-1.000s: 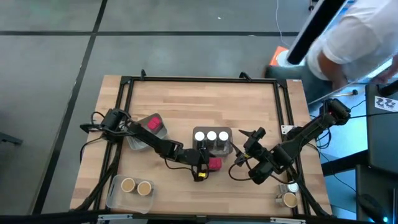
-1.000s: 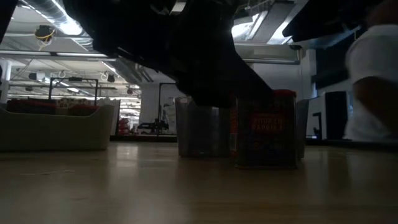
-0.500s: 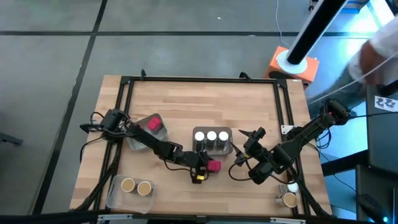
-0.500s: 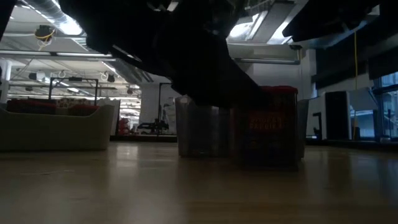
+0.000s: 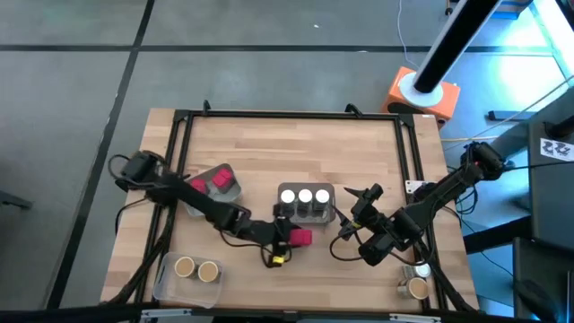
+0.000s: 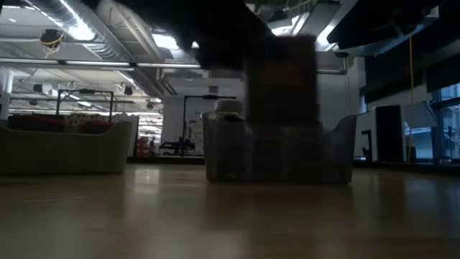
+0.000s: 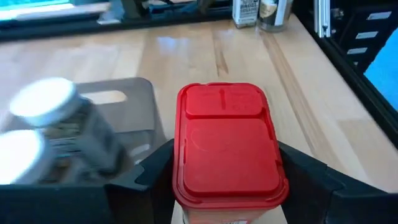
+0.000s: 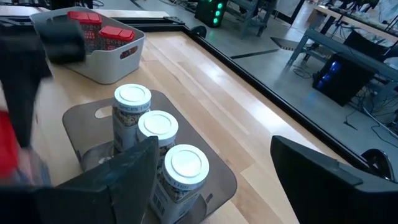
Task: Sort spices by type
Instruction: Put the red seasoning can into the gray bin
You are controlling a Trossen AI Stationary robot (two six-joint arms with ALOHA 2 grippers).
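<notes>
A red-lidded boxy spice packet [image 7: 227, 143] hangs in the air just in front of a clear tray [image 5: 306, 215], with my left gripper [image 5: 299, 238] shut on it. That tray holds three jars with white lids [image 8: 157, 124]. In the low view the packet [image 6: 282, 79] is a dark blur above the table. My right gripper [image 5: 361, 196] stands open to the right of that tray, holding nothing. Two more red packets [image 5: 218, 178] stand in a tray at the left. Two tan-lidded jars [image 5: 195, 268] sit in a tray at the near left. My left gripper pinches the packet between its two fingers, one on each long side [image 7: 180, 180] just below the lid. The fingers [image 7: 155, 174] reach in from the table's left, slanting a little downward. The packet stays upright, lifted clear of the table.
Two more jars [image 5: 415, 285] stand at the near right corner. A black frame [image 5: 287, 115] runs round the table's edge. Bare wood lies across the far quarter of the table [image 5: 296, 148].
My left gripper has risen with the red packet, which stood on the table before and now hangs clear of it, and has drawn it slightly toward the table's left. A person at the far right has gone out of view.
</notes>
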